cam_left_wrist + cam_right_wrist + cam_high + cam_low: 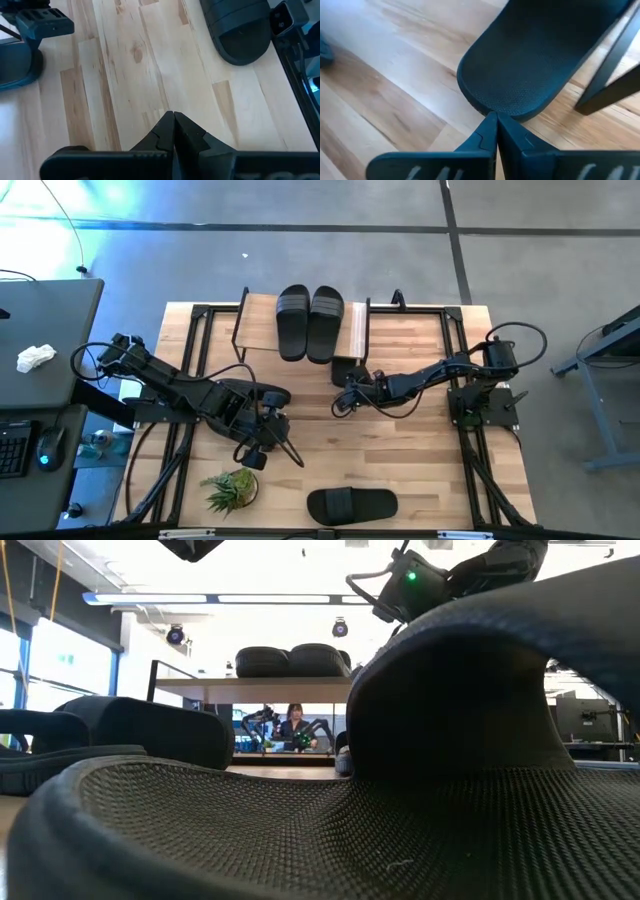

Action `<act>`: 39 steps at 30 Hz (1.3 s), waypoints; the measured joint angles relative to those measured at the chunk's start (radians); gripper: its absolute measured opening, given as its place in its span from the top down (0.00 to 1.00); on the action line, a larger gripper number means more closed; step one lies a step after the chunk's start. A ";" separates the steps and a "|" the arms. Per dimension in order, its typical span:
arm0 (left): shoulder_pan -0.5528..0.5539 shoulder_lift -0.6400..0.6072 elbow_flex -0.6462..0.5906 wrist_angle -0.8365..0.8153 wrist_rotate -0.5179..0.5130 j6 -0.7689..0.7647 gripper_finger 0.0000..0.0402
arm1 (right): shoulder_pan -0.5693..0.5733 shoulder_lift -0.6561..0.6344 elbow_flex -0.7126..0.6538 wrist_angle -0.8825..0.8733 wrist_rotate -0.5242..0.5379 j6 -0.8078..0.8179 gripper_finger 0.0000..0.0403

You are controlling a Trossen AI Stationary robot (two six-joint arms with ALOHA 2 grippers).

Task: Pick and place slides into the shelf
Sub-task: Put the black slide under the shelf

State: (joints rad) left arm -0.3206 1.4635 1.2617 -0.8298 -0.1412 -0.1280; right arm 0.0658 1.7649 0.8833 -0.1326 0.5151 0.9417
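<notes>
Two black slides [310, 320] lie side by side on the top plank of the shelf [358, 332] at the table's far side. A third slide [530, 65] lies flat on the table with its far part under the shelf, beside a black frame leg [610, 85]. My right gripper [495, 116] is shut, its tips at this slide's near end. A fourth slide [352, 505] lies sole down by the near edge and fills the low view [400, 790]. My left gripper [174, 116] hangs shut over bare table left of centre [293, 457], touching nothing. My right gripper meets the rim of the slide's rounded near end [492, 109] with the tips of its shut fingers. The fingers slant down from the table's near-right side, roughly along the slide. The slide lies flat on the table.
A small potted plant [232, 488] stands near the front-left corner. Black frame rails [470, 450] run along the table's sides. Bare wood lies between the two grippers and the near slide. A person sits in the room far beyond the shelf [294, 725].
</notes>
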 joint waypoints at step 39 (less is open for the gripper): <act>-0.001 -0.004 0.000 0.013 0.129 -0.036 1.00 | 0.474 -0.511 0.000 -0.041 -0.510 0.421 1.00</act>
State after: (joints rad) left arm -0.3218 1.4597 1.2617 -0.8171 -0.0118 -0.1644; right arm 0.5396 1.2539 0.8837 -0.1732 0.0049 1.3630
